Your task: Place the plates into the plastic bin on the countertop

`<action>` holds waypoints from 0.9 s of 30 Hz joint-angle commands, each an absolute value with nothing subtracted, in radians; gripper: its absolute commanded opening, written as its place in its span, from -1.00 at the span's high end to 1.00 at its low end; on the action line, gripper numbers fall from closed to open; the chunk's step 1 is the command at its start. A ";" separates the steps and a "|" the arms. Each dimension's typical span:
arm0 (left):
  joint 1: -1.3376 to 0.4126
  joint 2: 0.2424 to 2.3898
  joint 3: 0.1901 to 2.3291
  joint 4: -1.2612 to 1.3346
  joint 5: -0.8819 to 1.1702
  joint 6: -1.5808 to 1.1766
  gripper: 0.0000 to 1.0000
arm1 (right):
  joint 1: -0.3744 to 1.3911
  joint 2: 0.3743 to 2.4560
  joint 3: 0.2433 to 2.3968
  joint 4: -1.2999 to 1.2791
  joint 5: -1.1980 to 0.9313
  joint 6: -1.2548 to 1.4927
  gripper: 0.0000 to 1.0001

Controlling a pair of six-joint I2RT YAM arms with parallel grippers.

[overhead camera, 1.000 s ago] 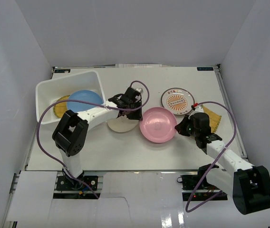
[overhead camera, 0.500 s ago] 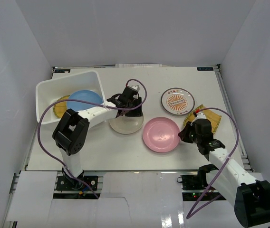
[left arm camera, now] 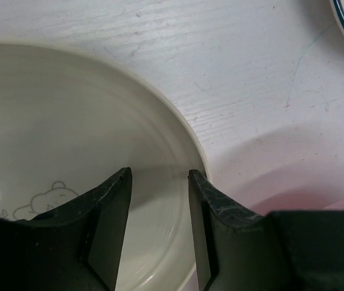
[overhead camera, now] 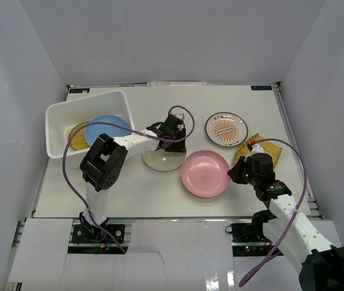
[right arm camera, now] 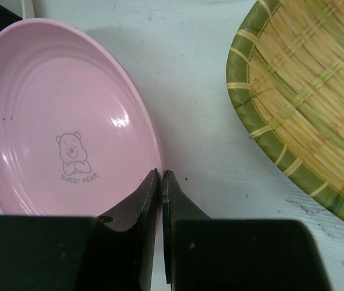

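Your left claw stands released, its two fingers spread apart above the inner slope of the cream plate, close to that plate's right rim. The cream plate lies flat on the table, just beside the pink plate to its right.

Your right claw is clenched on the pink plate's right rim, one finger over the inside, the other outside, with only a sliver of gap showing between them. The pink plate is held up off the table, its bear print facing up. Just to the right of that claw lies a yellow woven plate with a green edge, near the pink plate but apart from it.

Beyond both claws, toward the far side, sits the white plate with orange pattern, alone and clear of the others.

The plastic bin stands at the table's left far corner, well apart from your right claw. Inside it lie the blue plate and a second woven plate, side by side. A purple cable loops off the left arm near the bin.

The table is matte white; plain pale walls enclose it on three sides.
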State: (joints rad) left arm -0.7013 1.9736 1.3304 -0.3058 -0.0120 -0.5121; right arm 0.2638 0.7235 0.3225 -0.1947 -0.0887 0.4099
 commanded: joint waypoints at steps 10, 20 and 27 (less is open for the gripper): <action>-0.726 1.839 1.306 -0.243 -0.123 -0.566 -0.06 | 0.268 0.666 0.348 -0.255 -0.251 0.391 0.85; -0.764 1.983 1.388 -0.265 -0.098 -0.569 -0.15 | 0.275 0.653 0.344 -0.255 -0.271 0.393 0.85; -0.765 2.063 1.447 -0.313 -0.179 -0.552 0.37 | 0.281 0.644 0.342 -0.245 -0.288 0.391 0.85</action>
State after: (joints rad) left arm -0.7673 2.0651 1.4246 -0.2760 -0.1299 -0.5648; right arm 0.2722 0.6601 0.3225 -0.2829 -0.2485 0.3923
